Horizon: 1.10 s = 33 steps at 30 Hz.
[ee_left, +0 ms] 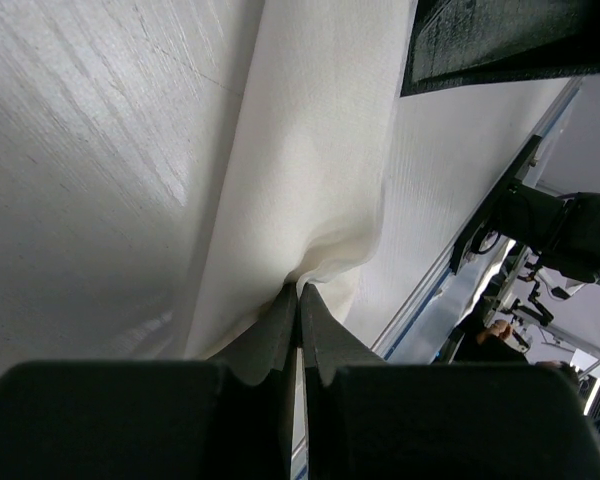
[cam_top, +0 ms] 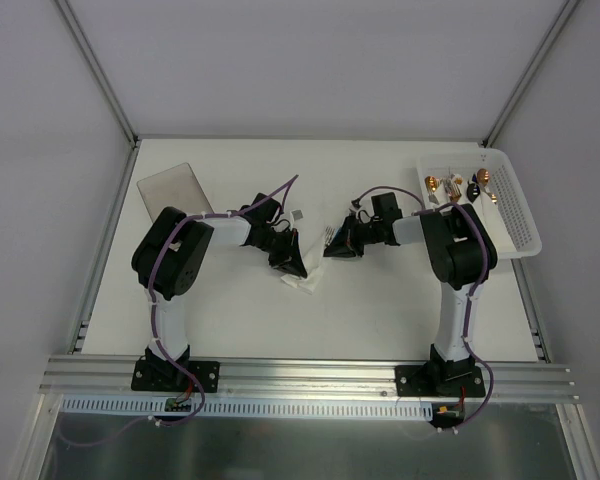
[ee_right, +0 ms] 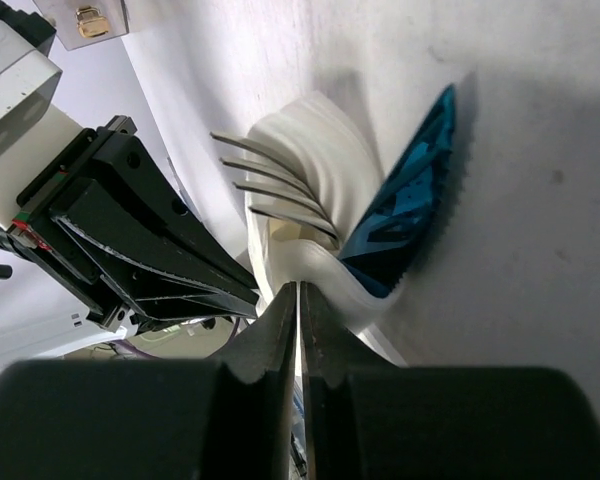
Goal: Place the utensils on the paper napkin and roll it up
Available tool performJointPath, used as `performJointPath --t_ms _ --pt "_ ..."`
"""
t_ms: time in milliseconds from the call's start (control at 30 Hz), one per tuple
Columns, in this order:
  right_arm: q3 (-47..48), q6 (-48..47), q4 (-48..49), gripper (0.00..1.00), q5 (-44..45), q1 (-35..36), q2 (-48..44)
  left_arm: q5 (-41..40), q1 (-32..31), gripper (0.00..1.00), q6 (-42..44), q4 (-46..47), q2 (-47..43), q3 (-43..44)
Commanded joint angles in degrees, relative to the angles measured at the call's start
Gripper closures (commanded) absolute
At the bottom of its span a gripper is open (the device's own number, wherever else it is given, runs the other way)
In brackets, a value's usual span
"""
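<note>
The white paper napkin [cam_top: 302,283] lies crumpled at mid-table between both grippers. In the right wrist view the napkin [ee_right: 325,265] is folded over a fork with silver tines [ee_right: 265,180] and, beside it, a bright blue serrated knife blade. My right gripper [ee_right: 298,290] is shut on the napkin's folded edge just below the fork. My left gripper [ee_left: 300,292] is shut on a pinched fold of the napkin [ee_left: 310,150]. From above, the left gripper [cam_top: 288,262] and right gripper [cam_top: 338,246] face each other, close together, with the tines [cam_top: 328,234] between them.
A white basket [cam_top: 520,215] at the far right holds white rolls with gold and black cutlery ends [cam_top: 458,185]. A grey translucent sheet [cam_top: 175,188] lies at the back left. A small grey square [cam_top: 298,214] lies behind the grippers.
</note>
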Motion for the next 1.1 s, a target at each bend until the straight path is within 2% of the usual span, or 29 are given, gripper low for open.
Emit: performJointPath --t_ms 0,200,300,467,700,867,1000,1067 --pt "1.18 1.04 1.51 0.93 -0.23 1.55 0.61 -6.24 0.70 1.00 3.15 -3.85 2.46 -0.91" --pt "0.83 0.07 0.21 0.94 1.79 2.08 2.46 -6.15 0.69 1.00 2.97 -3.77 1.23 -1.00" --pt "0.48 -1.68 -1.90 0.95 3.29 2.17 2.90 -5.72 0.70 1.00 2.45 -3.59 -2.37 -0.74" --pt "0.13 -2.48 -4.89 0.99 6.44 2.70 2.20 -3.26 0.70 1.00 -1.42 -3.59 -8.78 1.63" --pt "0.66 -2.48 -9.64 1.00 9.70 3.05 2.11 0.60 -2.29 1.00 -7.83 -0.96 -10.03 2.43" --pt "0.57 -2.66 -12.02 1.00 11.90 3.22 1.93 3.60 -4.49 1.00 -18.81 11.85 -8.62 -3.18" --pt "0.22 -2.57 -12.72 1.00 13.39 3.14 2.11 4.92 -6.33 1.00 -27.42 27.83 -5.99 -7.85" --pt "0.04 -2.65 -12.99 1.00 13.75 3.14 2.02 4.75 -7.65 1.00 -31.03 31.99 -4.32 -9.95"
